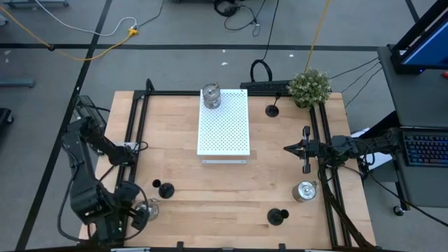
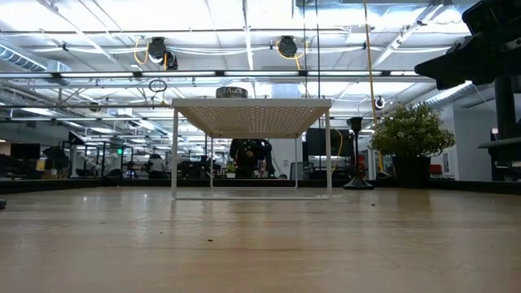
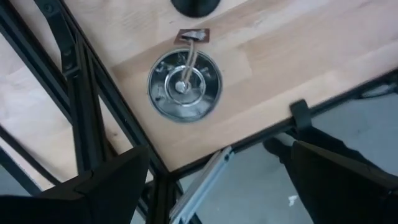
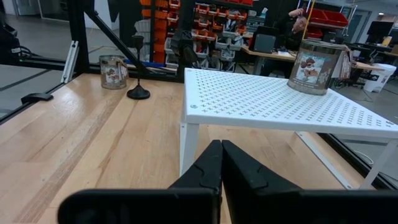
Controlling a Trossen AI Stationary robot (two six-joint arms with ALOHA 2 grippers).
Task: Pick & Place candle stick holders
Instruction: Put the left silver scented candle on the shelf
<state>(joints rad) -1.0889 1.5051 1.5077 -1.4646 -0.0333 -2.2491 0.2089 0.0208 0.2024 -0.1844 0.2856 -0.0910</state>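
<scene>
1. Silver holders: one (image 1: 211,96) upright on the white board's far end; one (image 1: 305,190) on the surface near the right edge; one (image 1: 146,208) at the near-left corner.
2. Black holders: one (image 1: 273,108) far right, one (image 1: 165,188) near left, one (image 1: 278,216) near right, all upright.

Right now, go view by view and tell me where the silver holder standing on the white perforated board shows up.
High view: silver holder on the far left corner of the white perforated board.
Low view: only its top peeks above the board's edge.
Left wrist view: not in it; the silver holder there is a different one.
Right wrist view: on the board, at its far side.
Shared landmark: the board itself.
</scene>
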